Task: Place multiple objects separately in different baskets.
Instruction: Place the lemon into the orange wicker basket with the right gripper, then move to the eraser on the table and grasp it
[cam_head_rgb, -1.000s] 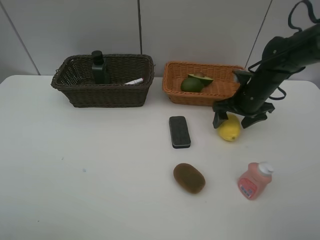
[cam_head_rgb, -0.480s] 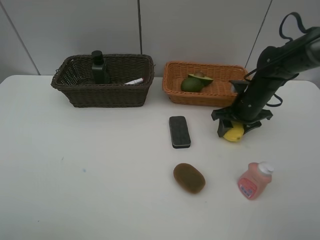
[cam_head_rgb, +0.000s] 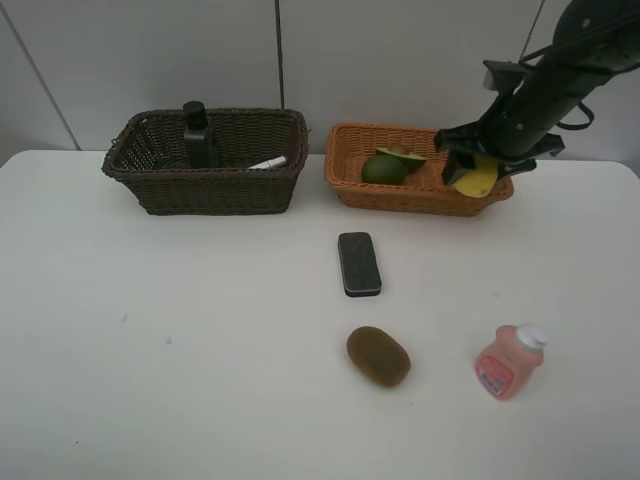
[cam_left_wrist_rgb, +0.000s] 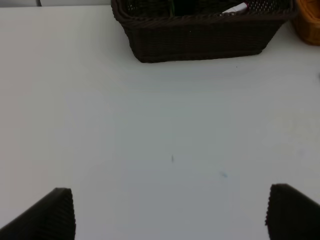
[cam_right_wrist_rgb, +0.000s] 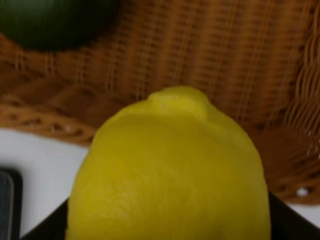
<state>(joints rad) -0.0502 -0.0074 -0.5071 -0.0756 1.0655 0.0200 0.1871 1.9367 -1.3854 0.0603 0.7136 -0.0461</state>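
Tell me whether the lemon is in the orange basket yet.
Not in. The lemon is held in the right hand, hanging above the orange basket's near edge, not resting inside.

The lemon is glowing bright yellow against the orange-tan basket (the right wrist view is showing its woven strands in lighter and darker orange bands). Inside it the whole avocado is showing deep green and the halved avocado a lighter green. The dark brown basket is showing a dense weave around a dark green pump bottle and a white-pink marker. On the white table the eraser is appearing black, the kiwi dull brown, and the pink bottle is wearing a white cap.
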